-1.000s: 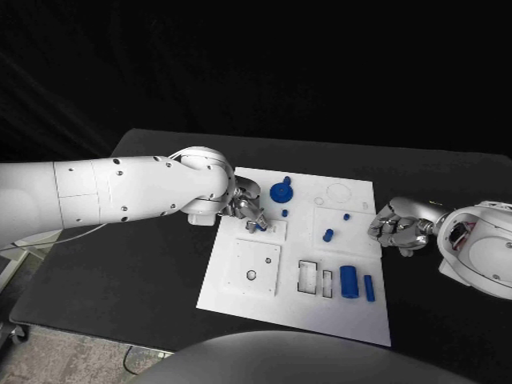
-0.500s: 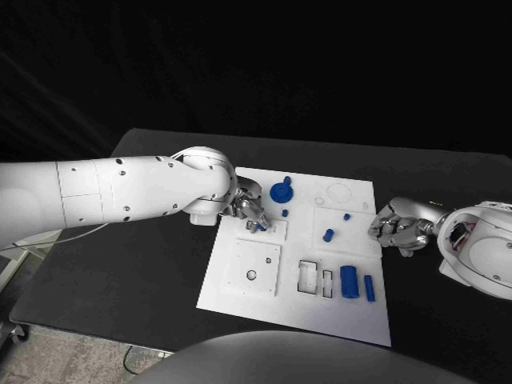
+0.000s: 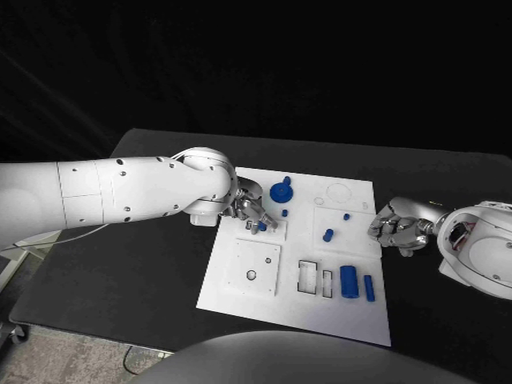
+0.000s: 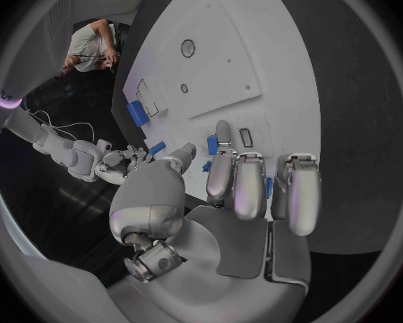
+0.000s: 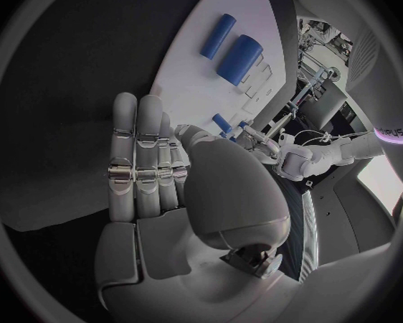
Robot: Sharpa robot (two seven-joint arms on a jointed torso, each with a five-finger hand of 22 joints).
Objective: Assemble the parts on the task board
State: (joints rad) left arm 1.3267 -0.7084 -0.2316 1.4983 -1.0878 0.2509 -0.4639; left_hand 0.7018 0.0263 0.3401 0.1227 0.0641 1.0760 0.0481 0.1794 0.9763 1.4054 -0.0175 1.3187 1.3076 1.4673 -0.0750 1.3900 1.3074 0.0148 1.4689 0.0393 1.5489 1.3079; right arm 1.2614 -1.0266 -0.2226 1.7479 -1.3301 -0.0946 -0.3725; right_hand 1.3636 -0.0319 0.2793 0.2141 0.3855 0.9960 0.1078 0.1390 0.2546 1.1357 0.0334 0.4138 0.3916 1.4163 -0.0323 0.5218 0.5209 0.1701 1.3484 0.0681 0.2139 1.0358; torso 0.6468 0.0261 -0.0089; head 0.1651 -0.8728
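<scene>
The white task board (image 3: 242, 280) lies in the middle of the black table. My left hand (image 3: 245, 208) reaches over the board's upper left part and has let go of a small blue part (image 3: 262, 226) at its fingertips, low on the board beside a small slot (image 4: 245, 138). In the left wrist view that part (image 4: 212, 144) sits against a fingertip (image 4: 223, 129), with the thumb apart from it. My right hand (image 3: 399, 227) rests at the board's right edge, fingers curled in with nothing in them (image 5: 157, 186).
On the board lie a blue round disc (image 3: 282, 191), a small peg (image 3: 284, 213), two small pieces (image 3: 346, 216) (image 3: 328, 235), a thick cylinder (image 3: 349, 281) and a thin bar (image 3: 370, 288). Empty rectangular slots (image 3: 316, 277) sit near the front.
My left hand has shifted very slightly and let go of the small blue part at its fingertips. The right hand has stayed still.
</scene>
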